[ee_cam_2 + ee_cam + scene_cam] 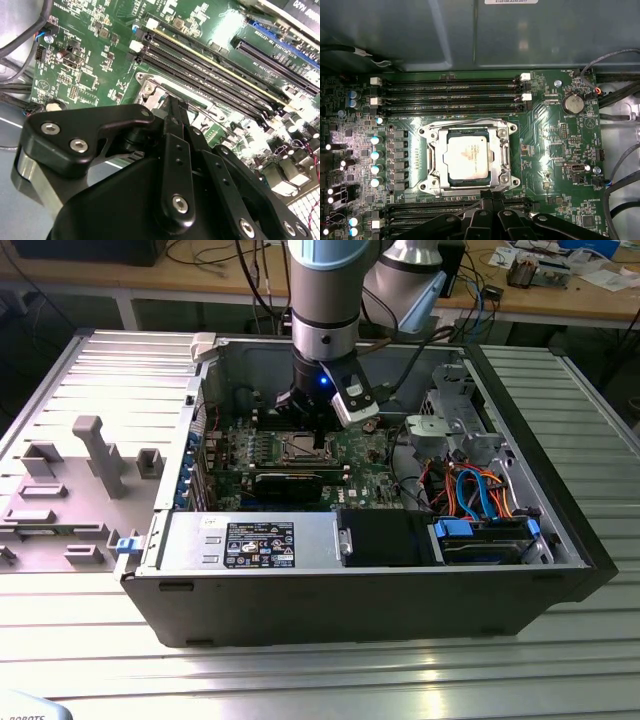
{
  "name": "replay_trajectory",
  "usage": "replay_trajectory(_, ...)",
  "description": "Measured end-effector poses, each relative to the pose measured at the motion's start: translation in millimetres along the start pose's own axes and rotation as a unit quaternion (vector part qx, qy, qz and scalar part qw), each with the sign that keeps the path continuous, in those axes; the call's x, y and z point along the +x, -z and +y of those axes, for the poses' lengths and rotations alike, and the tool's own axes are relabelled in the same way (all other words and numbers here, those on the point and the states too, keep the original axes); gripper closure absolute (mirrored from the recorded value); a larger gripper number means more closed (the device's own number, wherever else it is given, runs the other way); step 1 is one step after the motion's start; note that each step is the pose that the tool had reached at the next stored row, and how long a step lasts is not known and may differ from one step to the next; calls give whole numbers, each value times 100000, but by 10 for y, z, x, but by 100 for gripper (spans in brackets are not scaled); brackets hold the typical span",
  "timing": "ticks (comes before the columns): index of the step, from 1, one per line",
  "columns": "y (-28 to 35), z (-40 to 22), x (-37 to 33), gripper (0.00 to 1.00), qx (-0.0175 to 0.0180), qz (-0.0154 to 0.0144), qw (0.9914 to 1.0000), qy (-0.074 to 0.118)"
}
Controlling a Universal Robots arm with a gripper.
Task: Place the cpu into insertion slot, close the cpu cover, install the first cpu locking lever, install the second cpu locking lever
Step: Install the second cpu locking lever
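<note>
Gripper (487, 197), fingers pinched narrow and empty, hovers at the insertion slot's (431, 135) edge; cpu (466, 156) seated, cpu cover (506, 150) closed, levers apparently unlatched.

arm (325, 290): my lower links are round tubes, silver-grey metal with pale blue-grey bands at the joints.
wrist: a short black section under the silver tube carries a small blue light.
wrist camera (356, 400): a white and grey box sits angled on my side, with dark cables running off behind it.
gripper (490, 196): matte black all over, built from flat linkage bars that narrow toward slim tips.
screws: bright silver round-headed screws and pins dot my bars in both wrist views.
mounting plate (25, 167): a brushed silver block shows beneath my black curved knuckle.
</note>
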State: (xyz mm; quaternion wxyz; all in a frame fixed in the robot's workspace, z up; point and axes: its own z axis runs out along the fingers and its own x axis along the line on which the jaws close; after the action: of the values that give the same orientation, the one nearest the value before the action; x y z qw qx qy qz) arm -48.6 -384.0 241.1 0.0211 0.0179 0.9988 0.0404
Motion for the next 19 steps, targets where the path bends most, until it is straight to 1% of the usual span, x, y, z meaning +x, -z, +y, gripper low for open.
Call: replay_trajectory(19,1,-8,-1,89,-2,1,100000,4)
